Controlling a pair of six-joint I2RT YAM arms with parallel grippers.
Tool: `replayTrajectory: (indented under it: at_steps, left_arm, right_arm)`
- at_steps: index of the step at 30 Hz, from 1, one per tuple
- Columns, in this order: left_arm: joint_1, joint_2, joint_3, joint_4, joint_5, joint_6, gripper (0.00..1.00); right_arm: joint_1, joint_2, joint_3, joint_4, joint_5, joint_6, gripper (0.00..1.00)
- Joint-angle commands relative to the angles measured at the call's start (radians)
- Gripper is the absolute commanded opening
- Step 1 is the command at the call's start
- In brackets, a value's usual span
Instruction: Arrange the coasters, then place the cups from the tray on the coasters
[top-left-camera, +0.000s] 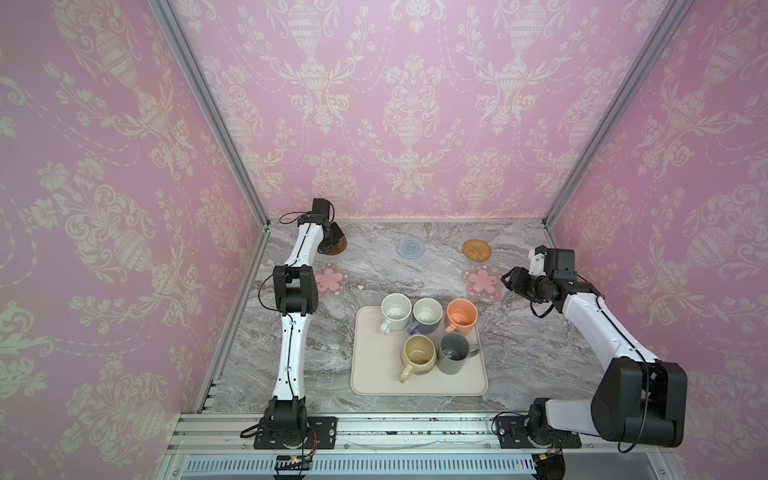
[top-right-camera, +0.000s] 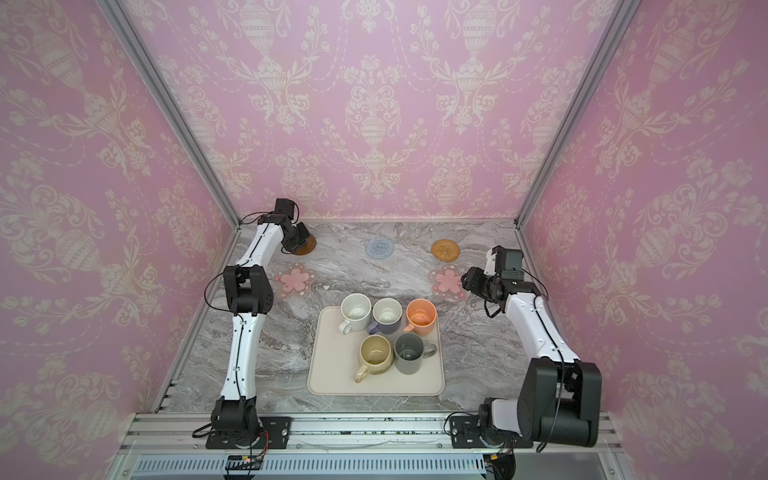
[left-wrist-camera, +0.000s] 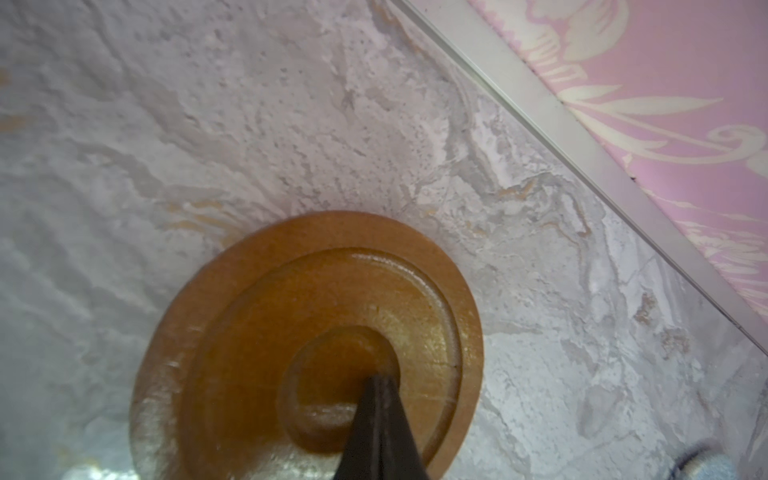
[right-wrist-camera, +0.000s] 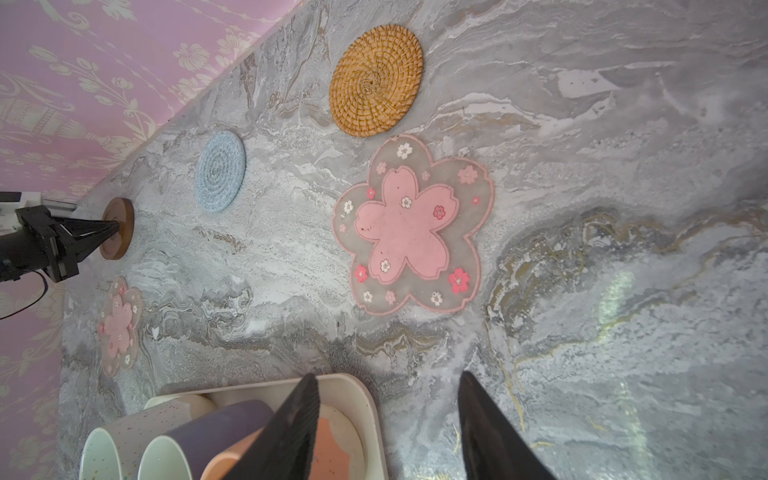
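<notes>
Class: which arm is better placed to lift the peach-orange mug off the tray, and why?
Probably the right. The right gripper hovers open near the peach-orange mug, while the left gripper is shut, tip on the far brown wooden coaster.

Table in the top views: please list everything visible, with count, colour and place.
tray: one, beige, front centre.
cups: five, on the tray: white cup, lavender cup, orange cup behind; cream cup, grey cup in front.
coasters: five, on table: brown disc far left, blue round far middle, rattan disc far right; pink left flower, pink right flower nearer.
table: one, grey marble.
left pincer: shut, tip at brown disc.
right pincer: open, empty, near right flower.
</notes>
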Motion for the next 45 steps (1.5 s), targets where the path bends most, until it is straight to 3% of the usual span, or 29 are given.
replayTrajectory:
  at_steps: [1, 14, 26, 45]
  left_arm:
    - [-0.044, 0.065, -0.001, -0.027, 0.077, -0.027, 0.00]
    - [-0.143, 0.039, -0.033, -0.058, 0.131, 0.021, 0.04]
    - [-0.160, -0.125, -0.290, -0.070, 0.164, 0.067, 0.09]
    - [-0.190, -0.388, -0.795, 0.116, 0.218, 0.084, 0.10]
  right_arm:
    - [0.000, 0.008, -0.018, 0.006, 0.001, 0.006, 0.55]
    - [0.000, -0.003, -0.028, 0.006, -0.002, 0.008, 0.55]
    - [0.000, -0.012, -0.047, 0.008, -0.004, 0.012, 0.55]
    - [0.001, -0.042, -0.067, 0.003, -0.016, 0.025, 0.56]
